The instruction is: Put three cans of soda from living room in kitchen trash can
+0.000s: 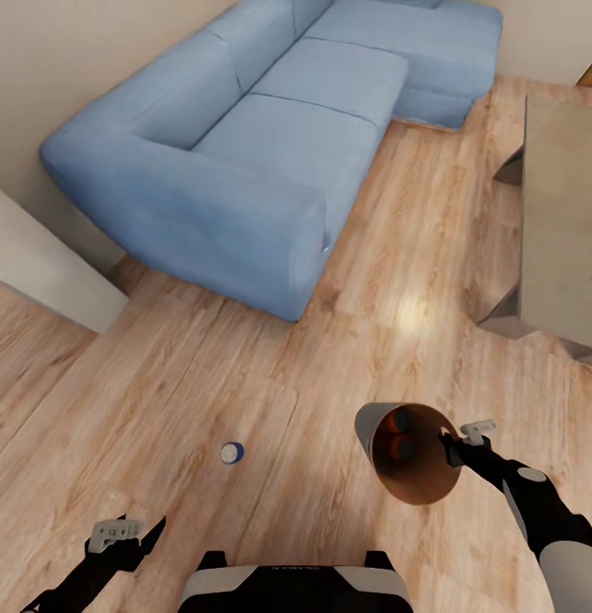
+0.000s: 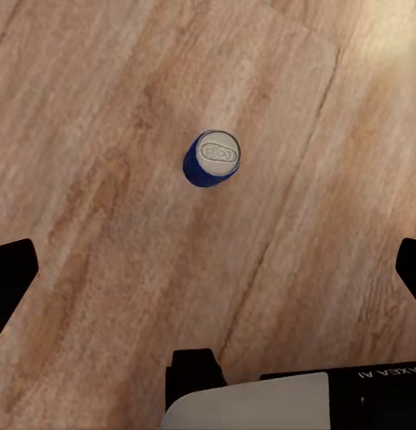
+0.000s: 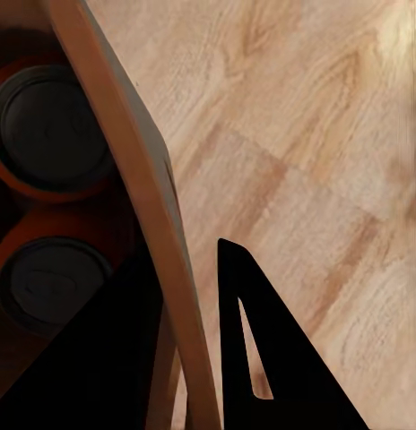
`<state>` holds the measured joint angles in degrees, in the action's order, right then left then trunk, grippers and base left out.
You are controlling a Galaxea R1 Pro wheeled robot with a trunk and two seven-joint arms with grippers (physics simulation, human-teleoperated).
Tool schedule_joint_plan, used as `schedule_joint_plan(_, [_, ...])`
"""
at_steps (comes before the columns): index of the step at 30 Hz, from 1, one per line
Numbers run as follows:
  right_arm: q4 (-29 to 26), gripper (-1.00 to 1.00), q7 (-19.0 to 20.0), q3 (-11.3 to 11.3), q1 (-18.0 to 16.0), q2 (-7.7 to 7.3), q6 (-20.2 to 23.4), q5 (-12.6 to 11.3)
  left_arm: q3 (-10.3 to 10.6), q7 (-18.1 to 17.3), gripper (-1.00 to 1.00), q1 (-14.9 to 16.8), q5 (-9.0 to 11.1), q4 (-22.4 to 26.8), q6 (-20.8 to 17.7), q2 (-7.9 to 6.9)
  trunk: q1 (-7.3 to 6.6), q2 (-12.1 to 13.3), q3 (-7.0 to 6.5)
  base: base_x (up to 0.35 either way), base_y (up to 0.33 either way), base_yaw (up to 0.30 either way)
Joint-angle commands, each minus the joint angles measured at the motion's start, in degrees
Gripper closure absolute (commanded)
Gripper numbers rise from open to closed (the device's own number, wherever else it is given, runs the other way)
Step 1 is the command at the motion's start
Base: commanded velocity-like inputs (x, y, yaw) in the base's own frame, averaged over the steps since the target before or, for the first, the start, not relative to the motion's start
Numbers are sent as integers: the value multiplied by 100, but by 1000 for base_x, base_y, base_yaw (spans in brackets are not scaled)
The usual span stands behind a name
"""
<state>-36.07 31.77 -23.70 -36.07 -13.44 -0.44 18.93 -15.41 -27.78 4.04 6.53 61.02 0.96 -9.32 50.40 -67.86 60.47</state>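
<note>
The blue can (image 1: 232, 452) stands upright on the wood floor (image 1: 244, 383), silver top up, well in front of the sofa (image 1: 261, 145). The bin (image 1: 410, 455) is tilted, its mouth toward the camera, with two orange cans (image 3: 47, 134) deep inside, partly shadowed. The right gripper (image 1: 456, 449) clamps the bin's rim, arm reaching forward. The left gripper (image 1: 129, 535), spread wide, hovers near the blue can (image 2: 211, 159).
</note>
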Motion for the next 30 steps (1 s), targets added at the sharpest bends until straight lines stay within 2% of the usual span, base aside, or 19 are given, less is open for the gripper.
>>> schedule_joint_plan(1, [-8,100,57,-14,-3,-1,9,-47,1,0,-100,0,-1,-1,0,0,0,0,0,296,172,-245])
schedule_joint_plan(7, [-14,100,51,-30,-3,-5,9,-40,101,4,-100,0,-4,-36,-3,1,0,0,0,304,148,-222])
schedule_joint_plan(13, [-14,100,49,-18,3,7,7,-32,166,3,-100,-2,-1,-69,38,-2,0,0,0,120,31,-51])
schedule_joint_plan(21, [-15,100,48,16,4,15,1,-27,176,6,-100,-2,6,-74,32,-2,0,0,0,52,-176,-6])
schedule_joint_plan(30, [-11,100,30,31,5,24,1,1,166,11,-100,-7,31,-63,36,-4,0,0,0,49,-33,0])
